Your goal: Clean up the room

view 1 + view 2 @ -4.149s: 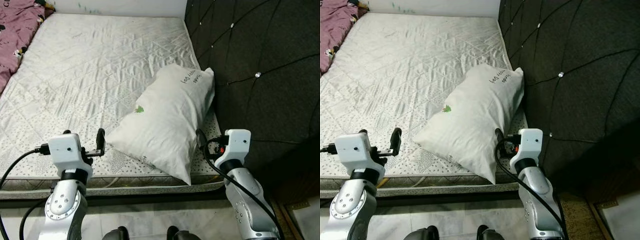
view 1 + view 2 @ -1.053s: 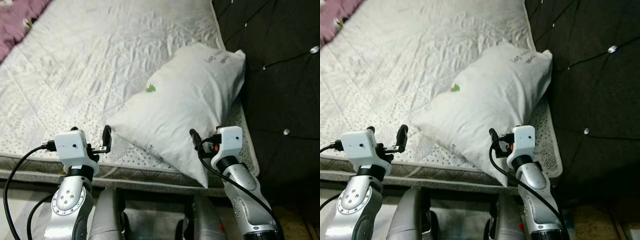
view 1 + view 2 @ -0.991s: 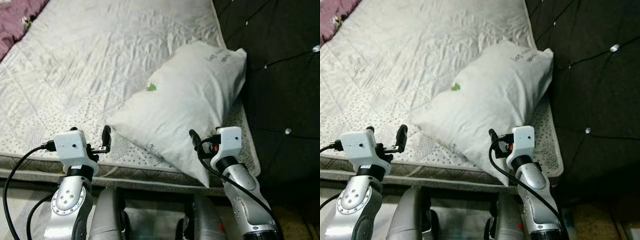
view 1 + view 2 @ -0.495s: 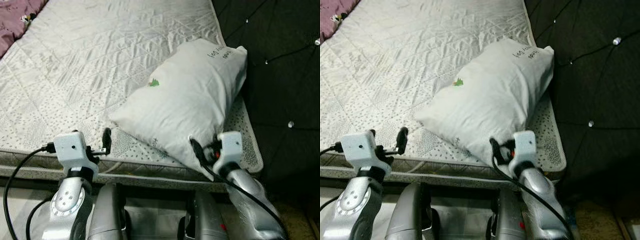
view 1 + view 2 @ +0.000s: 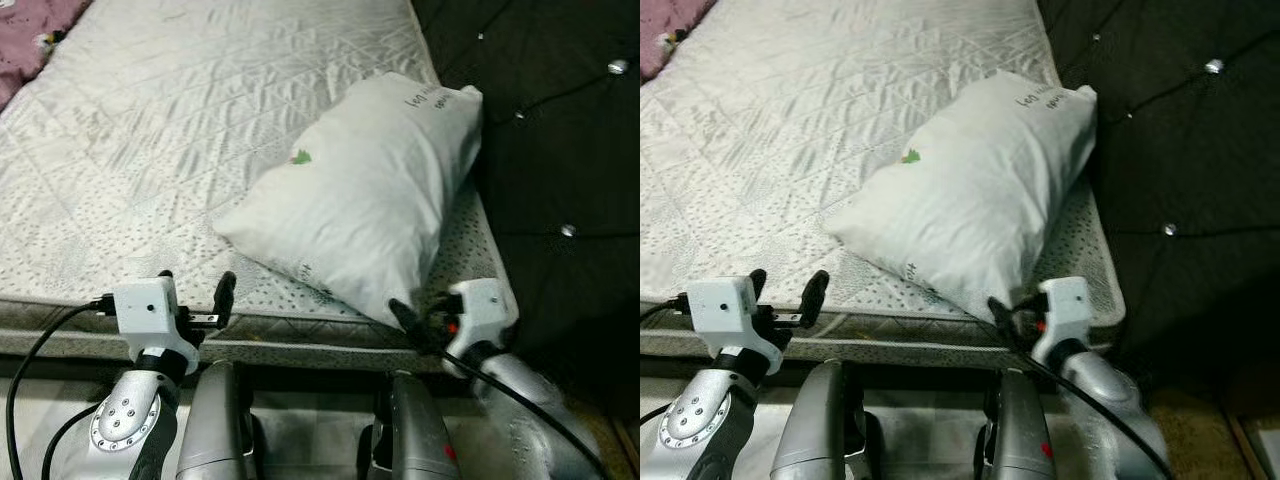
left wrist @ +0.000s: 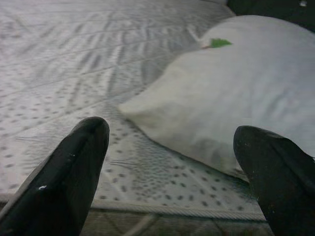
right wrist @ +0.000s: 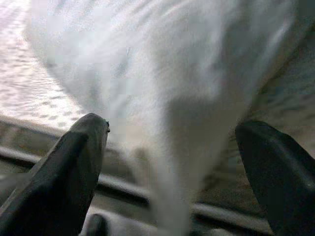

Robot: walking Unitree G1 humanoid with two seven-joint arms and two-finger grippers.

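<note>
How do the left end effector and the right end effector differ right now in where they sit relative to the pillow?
The left end effector sits off the pillow's left corner, over the mattress edge, apart from it. The right end effector points straight at the pillow's near corner, close up, its view blurred, while the left's is sharp. Both are open and hold nothing.

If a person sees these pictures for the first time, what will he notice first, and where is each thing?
First, the big white pillow lying slantwise on the bare quilted mattress, at the side next to the dark tufted headboard. Next, the two silver arms at the mattress's near edge: the right gripper with open jaws at the pillow's near corner, the left gripper, also open, near the pillow's left corner.
</note>
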